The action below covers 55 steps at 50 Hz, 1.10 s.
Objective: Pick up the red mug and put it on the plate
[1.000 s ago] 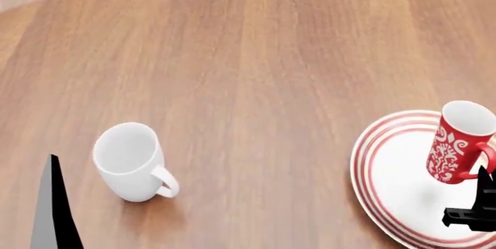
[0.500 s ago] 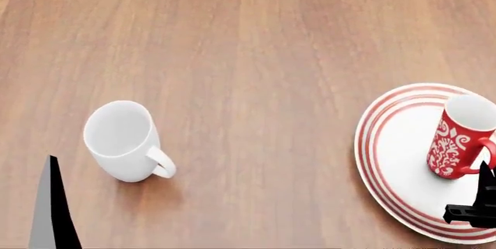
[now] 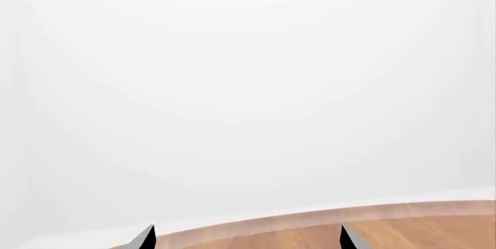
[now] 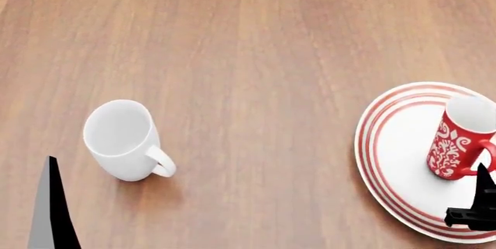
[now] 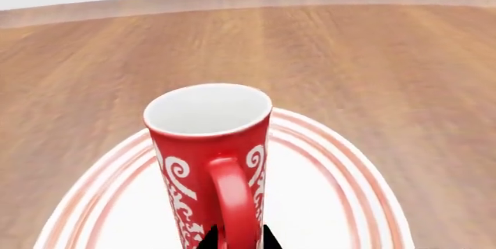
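The red mug [image 4: 459, 141] with white swirls stands upright on the white plate with red rings [image 4: 395, 144] at the right edge of the head view. In the right wrist view the mug [image 5: 208, 144] fills the middle, handle toward the camera, on the plate [image 5: 326, 168]. My right gripper [image 5: 238, 241] has its two dark fingertips close on either side of the handle, shut on it; in the head view it [image 4: 479, 205] shows just in front of the mug. My left gripper [image 3: 246, 238] is open and empty, fingertips far apart; one finger [image 4: 51, 205] shows at the head view's lower left.
A plain white mug [image 4: 122, 140] stands on the wooden table [image 4: 248, 57] at the left, handle toward the front right, near my left finger. The table's far edge [image 3: 326, 217] shows in the left wrist view against a white background.
The red mug stayed upright over the plate. The head view shifted, so everything slid in the picture. The left arm kept still.
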Motion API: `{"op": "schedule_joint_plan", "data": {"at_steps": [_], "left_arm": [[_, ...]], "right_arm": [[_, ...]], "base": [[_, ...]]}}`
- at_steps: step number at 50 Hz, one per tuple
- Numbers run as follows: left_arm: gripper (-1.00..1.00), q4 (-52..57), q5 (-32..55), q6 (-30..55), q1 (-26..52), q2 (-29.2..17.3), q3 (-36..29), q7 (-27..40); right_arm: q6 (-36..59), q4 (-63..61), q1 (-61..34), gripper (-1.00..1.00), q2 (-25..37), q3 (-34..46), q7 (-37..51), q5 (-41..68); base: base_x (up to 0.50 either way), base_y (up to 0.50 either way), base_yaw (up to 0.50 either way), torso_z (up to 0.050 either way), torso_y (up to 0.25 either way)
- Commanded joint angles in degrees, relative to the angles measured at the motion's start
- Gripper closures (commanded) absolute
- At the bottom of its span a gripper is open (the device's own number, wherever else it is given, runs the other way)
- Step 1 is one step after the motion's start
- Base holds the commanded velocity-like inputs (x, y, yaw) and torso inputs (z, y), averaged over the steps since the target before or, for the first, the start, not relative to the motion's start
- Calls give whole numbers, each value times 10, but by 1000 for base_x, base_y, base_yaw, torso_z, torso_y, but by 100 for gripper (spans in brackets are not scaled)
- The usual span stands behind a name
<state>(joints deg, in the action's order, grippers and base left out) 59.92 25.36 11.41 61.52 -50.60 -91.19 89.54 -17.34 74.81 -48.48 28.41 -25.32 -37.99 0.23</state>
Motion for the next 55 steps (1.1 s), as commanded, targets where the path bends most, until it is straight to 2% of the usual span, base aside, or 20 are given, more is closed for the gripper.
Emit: {"op": "schedule_joint_plan", "data": {"at_steps": [1,23,37,41,48,55], "left_arm": [[-100,0,-3,-5,5,-1,-8,3],[-100,1,-6,-8,14,1,-16,4],[-100,1,-1,-9,21,0,-16,4],[-100,1,0,-9,22,1,-16,4],[-100,1,2,-9,25,0,-15,4],[-100,1,-1,-11,25,-1,-17,4]], "right_arm": [[-16,2,12,-100,-1,13,-15,-7],[-12,2,22,-100,14,0,-17,4],[-45,-9,28,-100,22,-7,-106,18],[90,-268,126,-100,-16,-31,-121,55],[155,-415,179,-100,-35,-42,-128,79],[187,-500,208,-100,-46,-49,-126,94]], "base": [[0,0,0,0,0],[0,0,0,0,0],[0,0,0,0,0],[0,0,0,0,0],[0,0,0,0,0],[0,0,0,0,0]]}}
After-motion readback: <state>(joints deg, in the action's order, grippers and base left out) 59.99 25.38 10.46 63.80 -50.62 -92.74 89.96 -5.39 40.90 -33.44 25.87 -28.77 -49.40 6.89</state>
